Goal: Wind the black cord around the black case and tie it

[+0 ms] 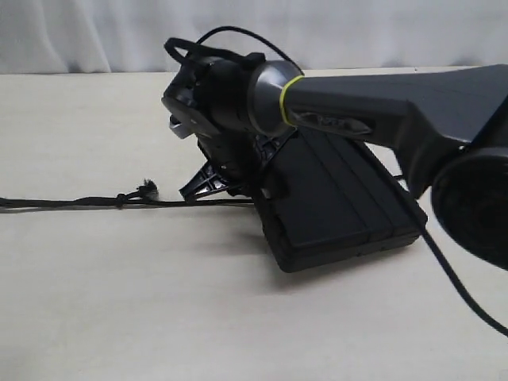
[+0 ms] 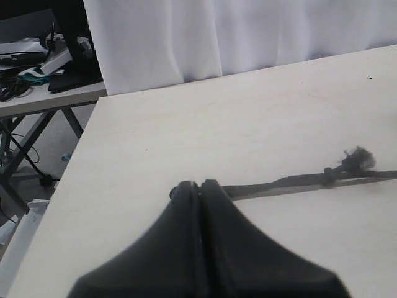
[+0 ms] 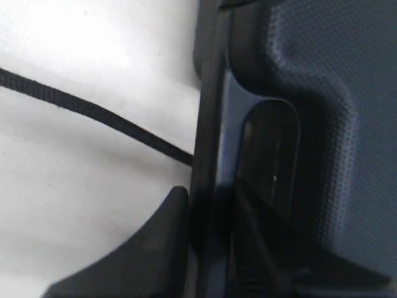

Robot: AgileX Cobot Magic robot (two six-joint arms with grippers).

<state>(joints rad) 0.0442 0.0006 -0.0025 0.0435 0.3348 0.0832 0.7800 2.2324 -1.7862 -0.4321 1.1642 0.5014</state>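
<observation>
The black case (image 1: 341, 198) lies on the pale table with its handle end tipped up towards the left. My right gripper (image 1: 236, 184) reaches in from the right and is shut on that handle end. In the right wrist view one finger (image 3: 164, 217) is outside the case's (image 3: 322, 93) rim and the other is inside the handle cut-out. The black cord (image 1: 71, 202) runs from the case's left end across the table to the left edge, with a knot (image 1: 121, 200) and a frayed tuft (image 1: 147, 188). My left gripper (image 2: 201, 184) is shut on nothing, above the table.
A thicker black cable (image 1: 460, 290) trails from the right arm over the table at the right. A white curtain (image 1: 95, 32) hangs behind the table. Past the table's edge stands a cluttered desk (image 2: 37, 68).
</observation>
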